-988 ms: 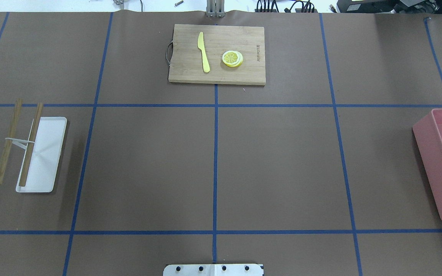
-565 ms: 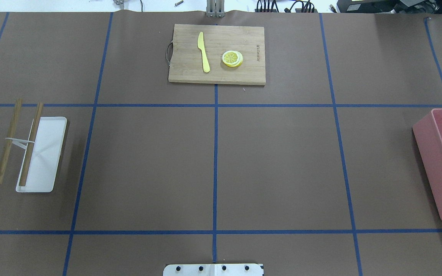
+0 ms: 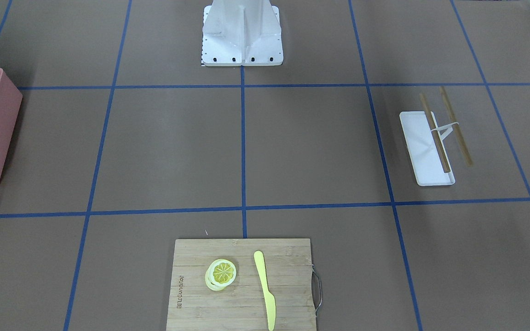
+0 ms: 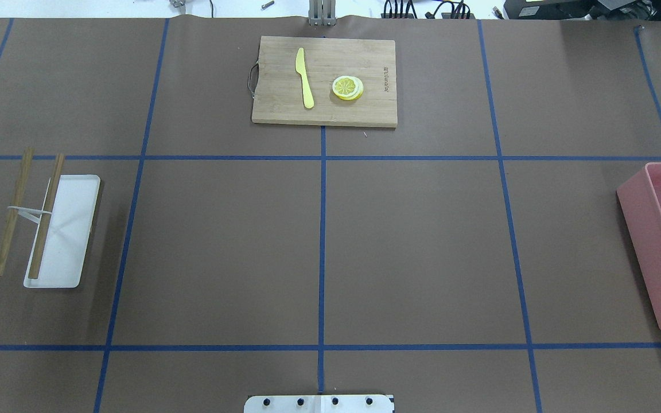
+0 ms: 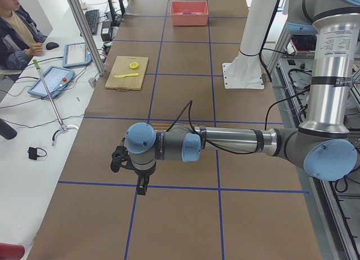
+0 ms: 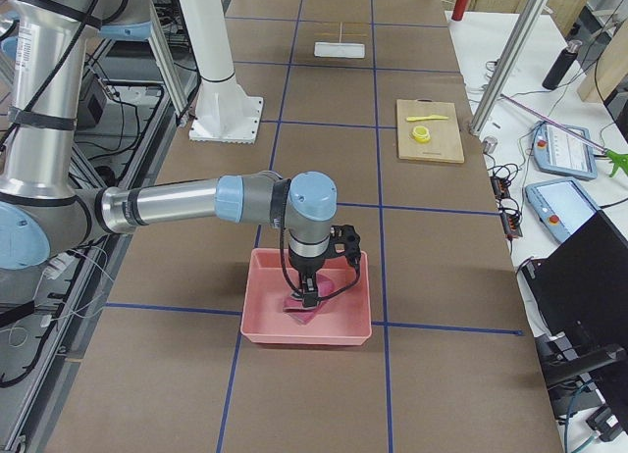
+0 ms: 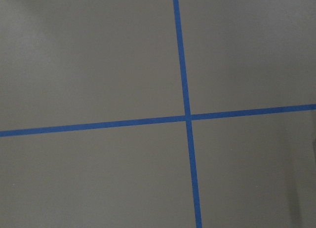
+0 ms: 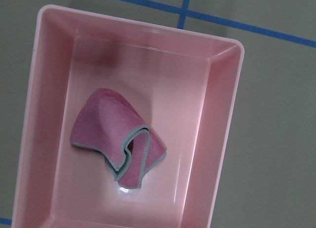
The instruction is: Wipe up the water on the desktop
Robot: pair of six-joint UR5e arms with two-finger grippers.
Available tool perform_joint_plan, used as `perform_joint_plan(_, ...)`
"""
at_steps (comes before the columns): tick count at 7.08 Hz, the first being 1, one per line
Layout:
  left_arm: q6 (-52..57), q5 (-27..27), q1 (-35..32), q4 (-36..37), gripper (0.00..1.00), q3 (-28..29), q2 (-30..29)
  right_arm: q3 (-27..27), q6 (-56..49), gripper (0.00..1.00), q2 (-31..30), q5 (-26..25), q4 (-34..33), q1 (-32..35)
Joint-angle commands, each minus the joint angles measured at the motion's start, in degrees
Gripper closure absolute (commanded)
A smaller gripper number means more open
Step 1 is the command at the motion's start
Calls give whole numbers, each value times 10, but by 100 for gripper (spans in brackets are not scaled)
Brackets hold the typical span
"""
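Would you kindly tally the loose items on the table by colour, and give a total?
Yellow: 2, knife and lemon stack
Pink: 2, bin and cloth
White: 1, tray
Wood: 1, board
Total: 6

silver arms (image 5: 230, 140), light-blue joints (image 5: 140, 139)

A white side bench (image 5: 22, 181) holds tablets (image 5: 50, 81) and a keyboard (image 5: 91, 21), beside an aluminium post (image 5: 84, 29).
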Motion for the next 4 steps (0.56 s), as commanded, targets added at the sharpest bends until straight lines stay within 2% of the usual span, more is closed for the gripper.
perform_joint_plan(1, 0, -2, -3, 4, 2, -3, 9, -5, 1, 0, -1, 6, 0, 1)
perform_joint_plan(3, -7, -3, -1, 17, 2, -2, 3, -10, 1, 0, 0, 6, 0, 1)
perform_joint_plan(4, -7, -4, 1, 50, 2, -5, -9, -18, 1, 0, 3, 6, 1, 1)
